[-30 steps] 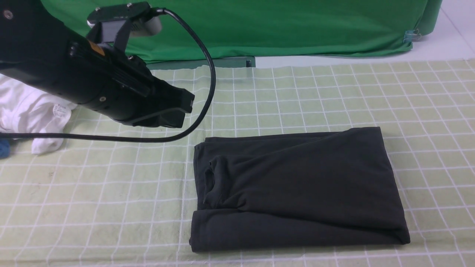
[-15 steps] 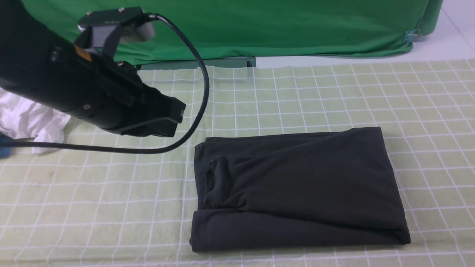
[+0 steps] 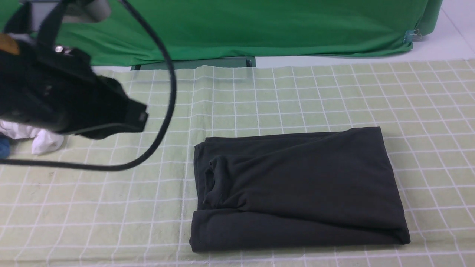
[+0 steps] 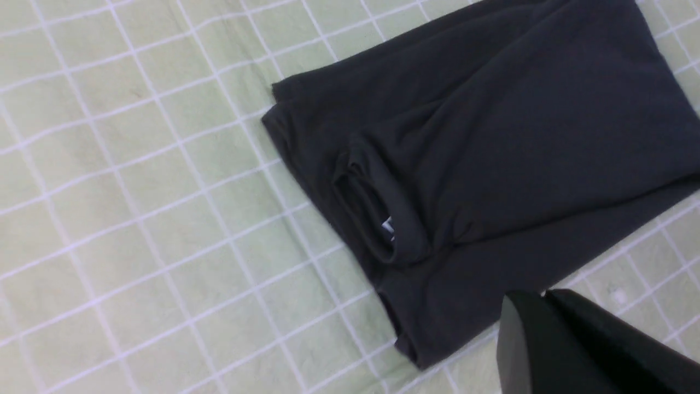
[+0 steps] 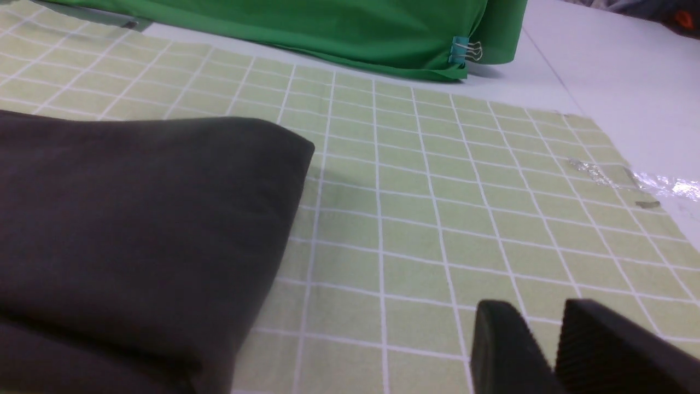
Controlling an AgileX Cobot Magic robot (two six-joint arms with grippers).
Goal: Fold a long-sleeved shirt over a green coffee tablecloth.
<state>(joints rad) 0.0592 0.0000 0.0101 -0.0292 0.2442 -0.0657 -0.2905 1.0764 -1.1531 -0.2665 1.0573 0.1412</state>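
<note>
Shirt: long-sleeved shirt (image 3: 297, 189) folded into a rectangle, lying on the green coffee tablecloth (image 3: 92, 207).
Left gripper (image 4: 544, 298): fingers together, holding nothing, raised above the cloth.
Right gripper (image 5: 547, 323): fingers partly open, holding nothing.

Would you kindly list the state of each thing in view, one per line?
Shirt: folded into a flat rectangle, collar toward the robot's left, held by neither gripper.
Tablecloth: spread flat under the shirt.
Left gripper: shut, empty, above the cloth.
Right gripper: partly open, empty, low beside the shirt.
White garment: crumpled at the cloth's left edge.
</note>
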